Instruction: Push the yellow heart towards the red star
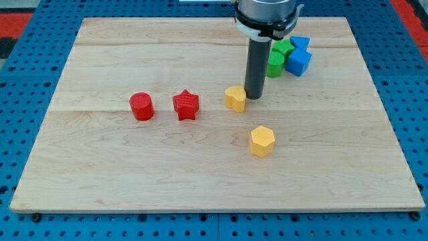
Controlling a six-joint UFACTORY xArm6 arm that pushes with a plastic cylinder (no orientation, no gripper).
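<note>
rod upright | my tip [253, 98] touching yellow heart [235, 98] (its right side) — red star [186, 105] apart, left — tip bare, clamping nothing

Red cylinder [142, 106], yellow hexagon [262, 141], apparently two green [277, 59], two blue blocks [299, 61].

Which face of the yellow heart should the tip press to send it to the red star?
Press the yellow heart's right-facing side, pushing toward the view's left. The red star lies left and slightly lower, so contact slightly high. My tip already sits against that right side.
</note>
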